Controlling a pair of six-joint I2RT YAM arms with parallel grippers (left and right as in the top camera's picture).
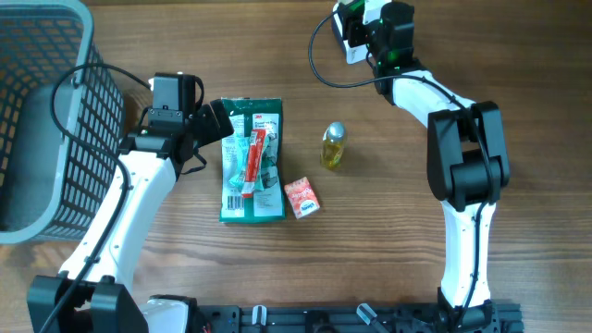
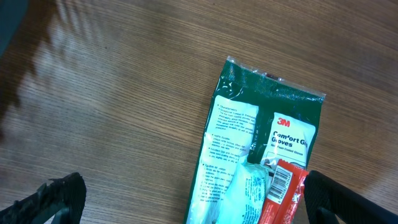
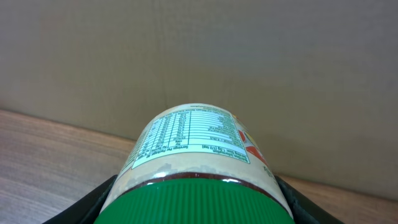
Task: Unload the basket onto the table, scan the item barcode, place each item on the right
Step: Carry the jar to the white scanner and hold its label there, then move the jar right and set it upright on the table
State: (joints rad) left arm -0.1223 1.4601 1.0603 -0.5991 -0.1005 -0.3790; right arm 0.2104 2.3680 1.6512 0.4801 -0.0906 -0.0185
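Green-lidded jar (image 3: 193, 149) right up against the lens, clamped in the right tool (image 3: 199, 211). Its nutrition panel faces the wrist camera, out at the far edge of the tabletop (image 1: 388, 240). So the pick looks done. No barcode shows on the jar, so I'd call the scan itself outstanding. The left tool (image 1: 215, 120) is spread wide and holds nothing, hovering by the 3M gloves packet (image 1: 264, 199). A small yellow bottle (image 1: 334, 146) and a red sachet (image 1: 302, 197) lie nearby.

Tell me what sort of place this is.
Likely a mock shop checkout on a lab bench: a grey shopping basket sits on the wooden table, with retail goods laid out beside it, a 3M glove pack, a small bottle and a red packet.
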